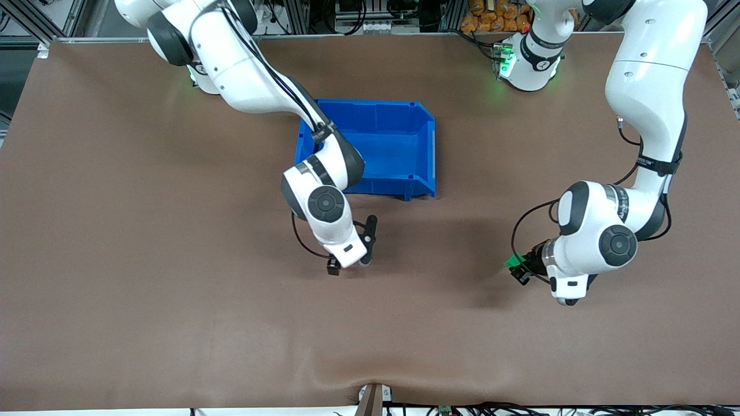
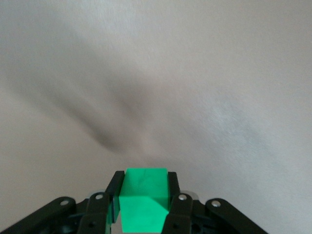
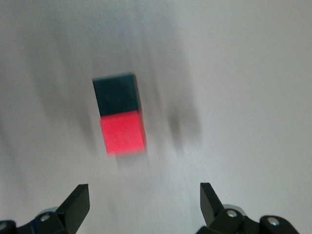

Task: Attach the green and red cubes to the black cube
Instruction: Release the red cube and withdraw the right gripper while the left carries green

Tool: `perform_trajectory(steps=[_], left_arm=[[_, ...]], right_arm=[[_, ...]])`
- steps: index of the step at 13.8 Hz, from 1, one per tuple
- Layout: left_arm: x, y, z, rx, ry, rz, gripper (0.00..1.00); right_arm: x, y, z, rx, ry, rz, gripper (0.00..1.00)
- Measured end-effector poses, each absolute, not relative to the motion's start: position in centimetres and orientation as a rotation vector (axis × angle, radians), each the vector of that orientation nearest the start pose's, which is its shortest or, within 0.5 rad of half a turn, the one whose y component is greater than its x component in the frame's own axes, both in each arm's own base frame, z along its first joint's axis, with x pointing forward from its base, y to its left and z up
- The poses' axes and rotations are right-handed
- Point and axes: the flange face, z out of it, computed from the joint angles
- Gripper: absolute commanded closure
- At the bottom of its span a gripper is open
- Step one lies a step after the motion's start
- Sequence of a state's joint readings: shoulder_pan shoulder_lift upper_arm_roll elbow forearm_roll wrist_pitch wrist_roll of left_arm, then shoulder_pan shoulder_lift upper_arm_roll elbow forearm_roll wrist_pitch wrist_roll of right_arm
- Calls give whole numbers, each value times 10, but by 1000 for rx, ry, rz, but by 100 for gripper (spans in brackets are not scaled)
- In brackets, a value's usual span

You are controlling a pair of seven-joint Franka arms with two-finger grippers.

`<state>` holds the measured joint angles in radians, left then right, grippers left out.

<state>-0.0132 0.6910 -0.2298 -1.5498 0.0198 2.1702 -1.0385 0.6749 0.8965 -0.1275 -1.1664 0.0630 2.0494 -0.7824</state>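
Black cube [image 3: 115,94] joined to red cube [image 3: 123,132], under open, empty right gripper [image 3: 144,207] near the bin [image 1: 425,151]. Green cube [image 2: 144,197] clamped in left gripper [image 2: 144,204], well clear of bin, ready for attaching.

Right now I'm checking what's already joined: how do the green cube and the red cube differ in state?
The green cube is clamped between the left gripper's fingers; the red cube lies free under the open right gripper. The red cube sits flush against the black cube, while the green cube touches no other cube. They look alike in shape, plain and solid-coloured.
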Motion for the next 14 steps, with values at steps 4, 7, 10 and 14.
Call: perform_trajectory(steps=[4,7,10,14], left_arm=[[677,-194,247,-2829,-1527,234,100],[673,-253,244,-2759,-1680,256,100],[670,-301,241,-2713,-1807,241,100],[659,-351,223,-2617,-2036,251,100]], right_arm=[[679,340,326,-2726,-1694,-18,0],[703,264,373,-2901,-1376,-67,0],[705,179,425,-3048,-1055,-103,0],[668,78,488,-3161,-582,-122,0]])
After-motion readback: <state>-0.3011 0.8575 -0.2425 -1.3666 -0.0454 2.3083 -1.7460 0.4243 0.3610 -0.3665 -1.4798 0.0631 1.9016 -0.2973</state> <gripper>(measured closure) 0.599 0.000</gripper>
